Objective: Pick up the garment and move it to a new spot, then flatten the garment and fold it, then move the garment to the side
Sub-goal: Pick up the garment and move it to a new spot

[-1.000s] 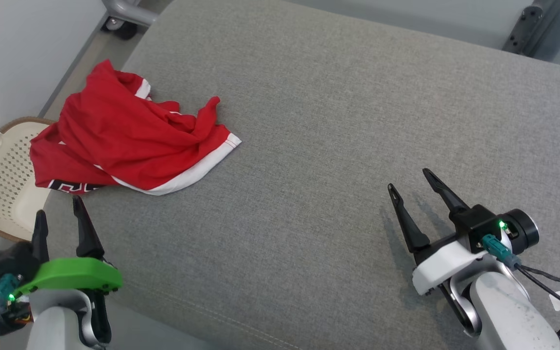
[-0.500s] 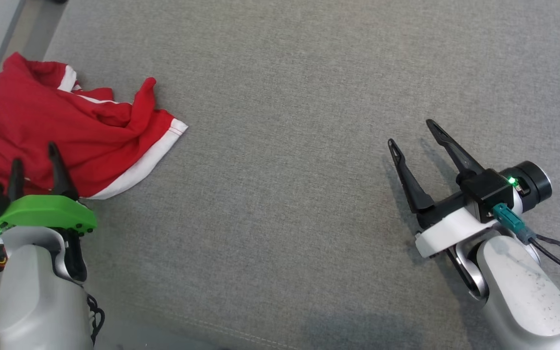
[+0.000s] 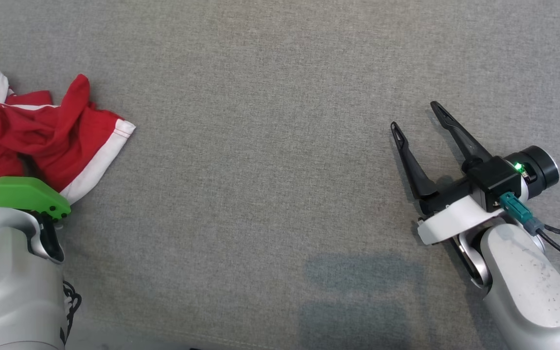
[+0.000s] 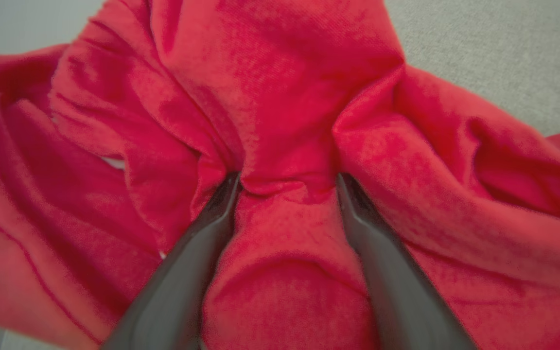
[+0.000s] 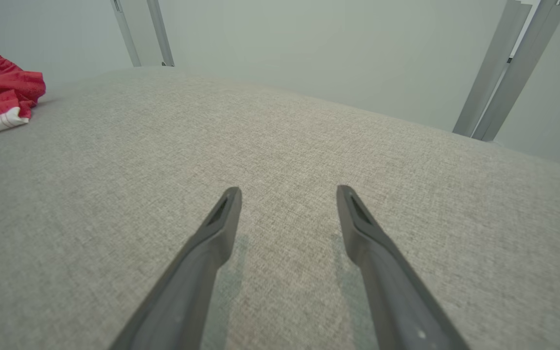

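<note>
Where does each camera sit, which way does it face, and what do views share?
Head: above, looking down on the grey cushion; left forearm, right forearm, open right gripper.
Left wrist: close over the red garment; open left gripper, fingers pressing into it.
Right wrist: low, facing across the cushion to a wall; its own fingers.
Shared: the garment, in all three.
</note>
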